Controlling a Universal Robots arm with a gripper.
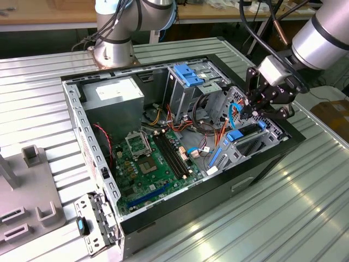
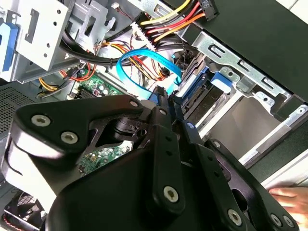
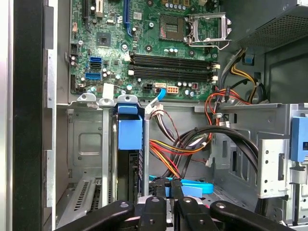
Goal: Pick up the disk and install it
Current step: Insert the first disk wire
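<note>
I've got the gripper [image 1: 252, 112] down inside the open computer case [image 1: 163, 229], over the drive cage [image 3: 86, 159]. In both wrist views the fingers [image 3: 158, 195] sit drawn almost together with a thin slit between them; I can't tell whether they pinch anything. The disk [image 3: 129, 144] stands on edge in a cage slot just ahead of the fingertips and a little to one side, blue tab uppermost. A blue data cable [image 2: 144, 60] loops right past the fingertips.

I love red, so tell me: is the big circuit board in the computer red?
No, the circuit board inside the open computer case is green.
</note>
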